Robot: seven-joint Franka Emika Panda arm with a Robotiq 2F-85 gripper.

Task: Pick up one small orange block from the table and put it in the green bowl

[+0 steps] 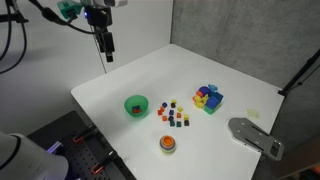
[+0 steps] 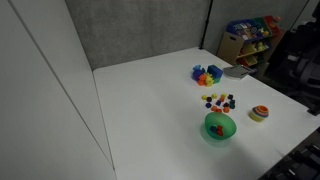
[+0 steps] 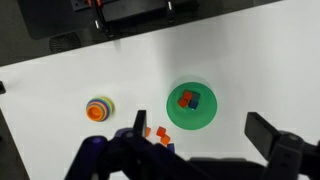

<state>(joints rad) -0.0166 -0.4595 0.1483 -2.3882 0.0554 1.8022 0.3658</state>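
Observation:
The green bowl (image 1: 136, 106) stands on the white table; it also shows in an exterior view (image 2: 220, 127) and in the wrist view (image 3: 191, 105). Inside it lie two orange blocks and a dark blue one (image 3: 187, 99). Several tiny cubes, some orange (image 3: 148, 131), lie in a loose cluster beside the bowl (image 1: 173, 115) (image 2: 220, 101). My gripper (image 1: 107, 55) hangs high above the table, roughly over the bowl. In the wrist view its jaws (image 3: 203, 135) are wide open and empty.
A loose pile of larger coloured blocks (image 1: 208, 98) (image 2: 207, 74) sits beyond the cubes. A set of nested toy cups lies near the table's front edge. A grey metal plate (image 1: 255, 135) lies at one corner. A toy shelf (image 2: 250, 40) stands behind the table.

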